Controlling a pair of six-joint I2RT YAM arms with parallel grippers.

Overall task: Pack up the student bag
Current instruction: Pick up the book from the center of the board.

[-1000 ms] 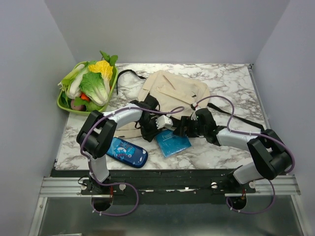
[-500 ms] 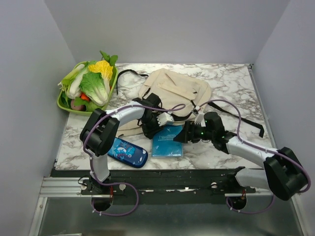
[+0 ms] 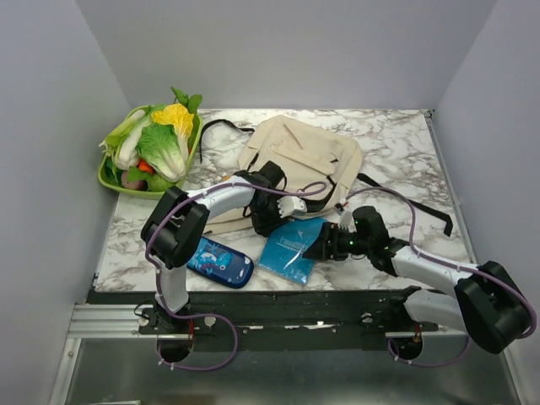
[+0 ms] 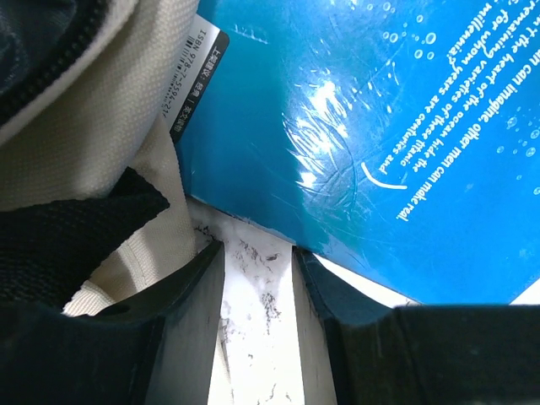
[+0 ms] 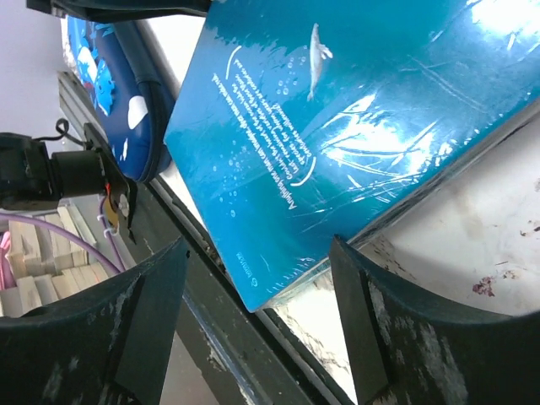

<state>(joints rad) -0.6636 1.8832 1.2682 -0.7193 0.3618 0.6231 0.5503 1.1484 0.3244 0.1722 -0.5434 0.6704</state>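
Note:
The beige student bag [image 3: 299,156] lies flat at the back middle of the table, and its cloth and black strap fill the left of the left wrist view [image 4: 110,126]. A blue book [image 3: 291,245] lies in front of it. My left gripper [image 3: 283,209] sits at the bag's near edge, by the book's far corner [image 4: 380,126]. It is slightly open [image 4: 257,253], with only marble between the jaws. My right gripper [image 3: 321,247] is wide open [image 5: 257,253] at the book's right side. The book's corner [image 5: 337,126] lies between the jaws, not gripped.
A dark-blue patterned pencil case [image 3: 219,260] lies at the front left, beside the book [image 5: 118,93]. A green basket of vegetables [image 3: 110,181] stands at the back left. Black straps [image 3: 422,207] trail right of the bag. The book's near corner reaches the table's front edge [image 3: 278,291].
The book has turned and slid toward the front edge. My right gripper has drawn back toward me with it. The left gripper has stayed at the bag's near edge.

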